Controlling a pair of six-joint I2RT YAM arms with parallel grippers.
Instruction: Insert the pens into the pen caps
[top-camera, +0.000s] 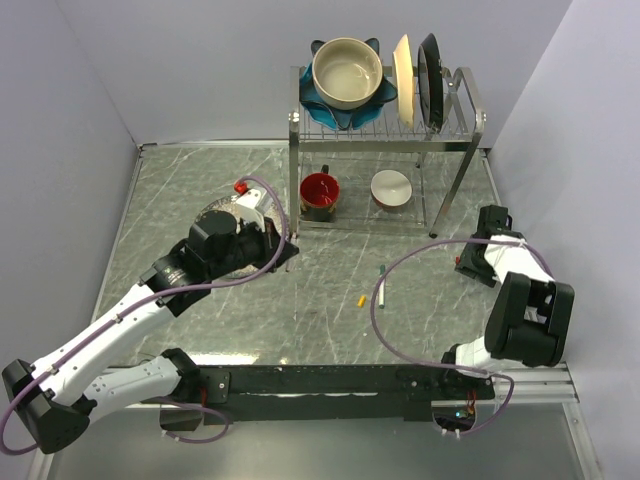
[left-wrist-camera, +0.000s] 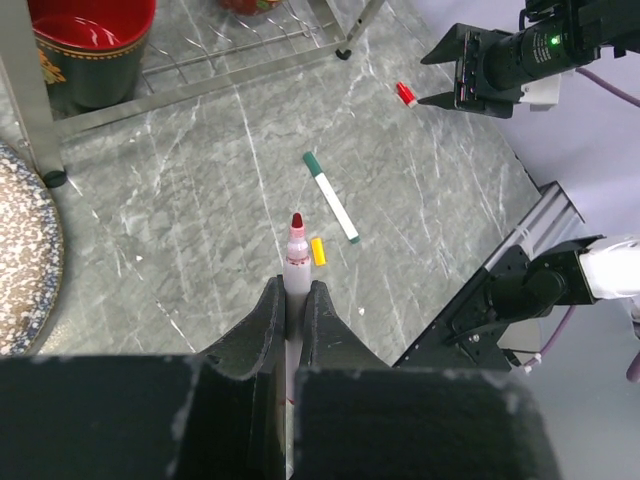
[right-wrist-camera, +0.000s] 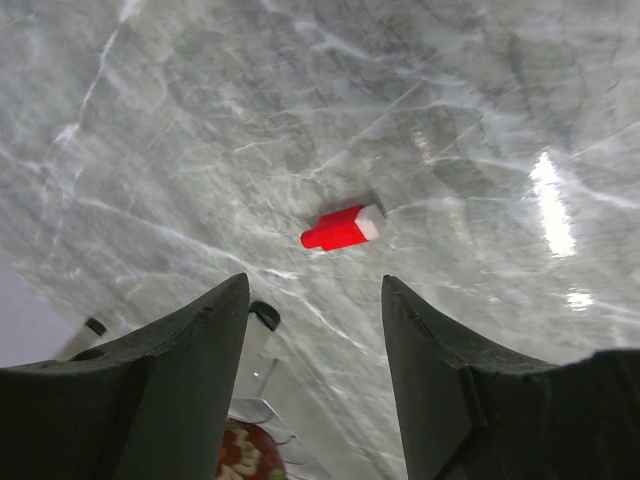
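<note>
Your left tool (left-wrist-camera: 294, 290) grips the white-barrelled, red-tipped marker pen (left-wrist-camera: 296, 245) above the grey marble tabletop (left-wrist-camera: 200, 220), while your right tool (right-wrist-camera: 315, 283) hangs spread wide over the small red plastic cap (right-wrist-camera: 342, 227) lying there, which it likely must next pinch and lift to meet the pen.

1. All three views were bright and evenly lit, with light falling from above.
2. In the right wrist view, white glare streaked the polished counter (right-wrist-camera: 552, 200) at the right.
3. Shadows on the counter were soft and faint.
4. The left gripper (left-wrist-camera: 295, 296) and right gripper (right-wrist-camera: 315, 290) sat dark and slightly soft along the bottom edges, while the counter beyond them was sharp.
</note>
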